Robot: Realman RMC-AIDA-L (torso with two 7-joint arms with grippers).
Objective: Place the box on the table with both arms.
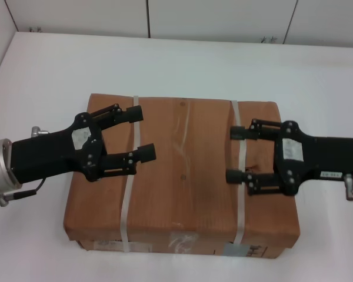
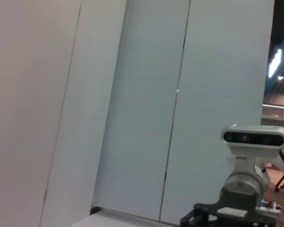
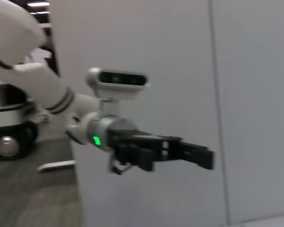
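The box point(image 1: 185, 182), wrapped in brown paper with two whitish straps point(image 1: 128, 200), lies flat on the white table point(image 1: 182, 64). White labels point(image 1: 247, 250) show on its near side. My left gripper point(image 1: 140, 133) hovers over the box's left half, jaws open and empty, fingers pointing right. My right gripper point(image 1: 234, 154) hovers over the right half, jaws open and empty, fingers pointing left. The two grippers face each other across the middle of the box. In the right wrist view, the left arm's gripper point(image 3: 199, 156) shows with its green ring light. Neither wrist view shows the box.
White wall panels point(image 1: 223, 17) stand along the table's far edge. Bare tabletop surrounds the box on the left, right and far sides. The left wrist view shows wall panels and the right arm's wrist camera point(image 2: 253, 137).
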